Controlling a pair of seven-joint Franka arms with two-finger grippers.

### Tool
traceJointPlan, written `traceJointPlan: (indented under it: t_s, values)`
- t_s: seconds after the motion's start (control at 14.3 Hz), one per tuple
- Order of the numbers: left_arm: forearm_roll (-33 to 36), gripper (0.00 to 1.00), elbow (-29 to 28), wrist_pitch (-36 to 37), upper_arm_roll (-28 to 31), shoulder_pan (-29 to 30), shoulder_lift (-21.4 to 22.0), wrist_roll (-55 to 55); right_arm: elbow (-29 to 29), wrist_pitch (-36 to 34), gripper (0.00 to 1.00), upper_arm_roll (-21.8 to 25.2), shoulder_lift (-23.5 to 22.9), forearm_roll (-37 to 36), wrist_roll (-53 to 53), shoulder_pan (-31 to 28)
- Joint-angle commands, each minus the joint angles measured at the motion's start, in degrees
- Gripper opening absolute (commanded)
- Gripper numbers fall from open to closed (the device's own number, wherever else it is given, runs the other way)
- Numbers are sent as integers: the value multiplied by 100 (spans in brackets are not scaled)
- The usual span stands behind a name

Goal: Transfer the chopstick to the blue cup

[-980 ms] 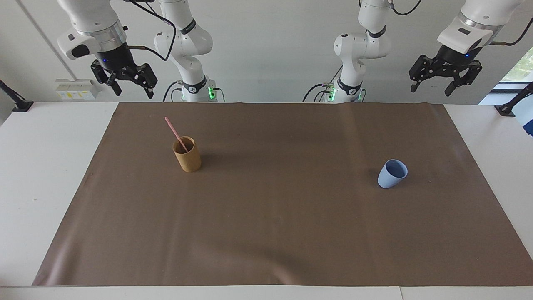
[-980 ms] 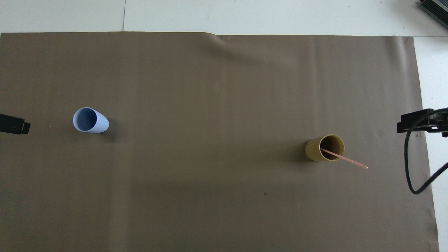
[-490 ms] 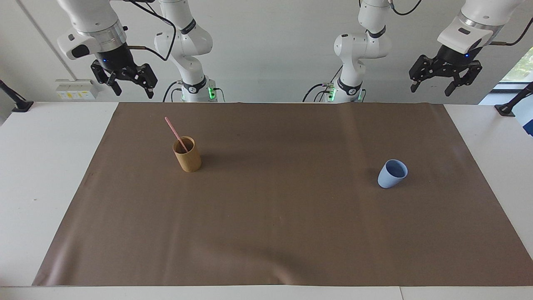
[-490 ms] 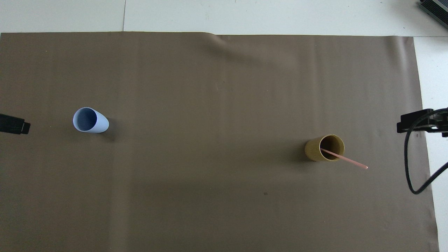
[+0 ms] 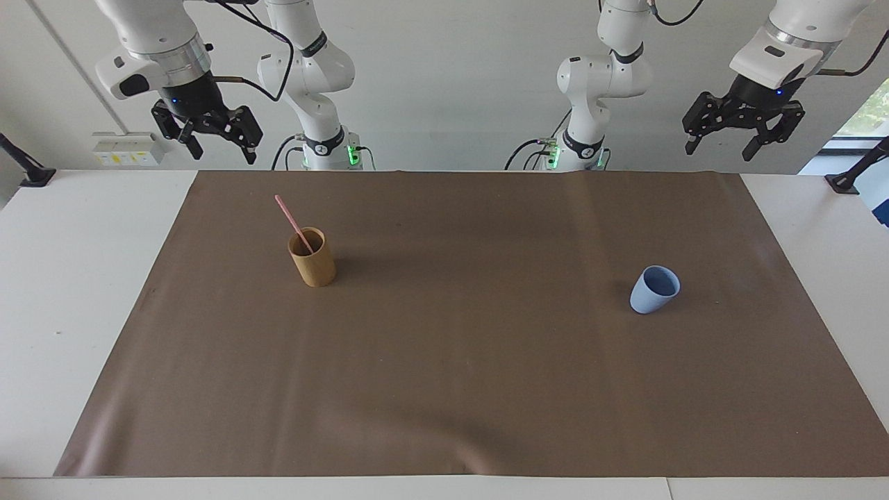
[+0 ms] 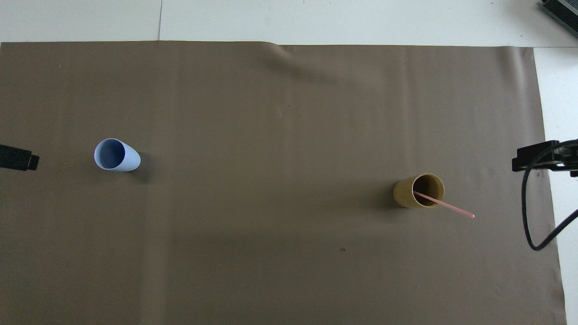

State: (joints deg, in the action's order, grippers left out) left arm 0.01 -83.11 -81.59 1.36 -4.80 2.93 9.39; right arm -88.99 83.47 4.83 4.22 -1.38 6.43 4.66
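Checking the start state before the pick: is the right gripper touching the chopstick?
Apart. The facing view shows the right gripper raised, open and empty, clear of the chopstick leaning in the brown cup.

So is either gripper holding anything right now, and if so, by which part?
Nothing is held. The right gripper and left gripper both hang open and empty, up near the bases. The chopstick leans untouched in the tan cup.

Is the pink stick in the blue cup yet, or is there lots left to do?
Nothing is done yet. The chopstick leans in the tan cup, and the blue cup is empty. The right gripper and left gripper hang open above the table's edge, holding nothing. Picking it up, carrying and dropping it all remain.
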Motion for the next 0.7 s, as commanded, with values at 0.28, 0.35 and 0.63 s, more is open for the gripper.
traceJointPlan:
  t_s: [0.28, 0.35, 0.63]
  values:
    - [25, 100, -196, -436, -5, 41, 15, -16, -172, 11, 100, -35, 149, -12, -125, -88]
    - [25, 100, -292, -584, -4, 58, 14, -16, -172, 11, 100, -35, 158, -12, -125, -79]
    - [25, 100, -960, -1340, -4, 59, -12, 10, -172, 2, 100, -35, 158, -12, -125, -79]
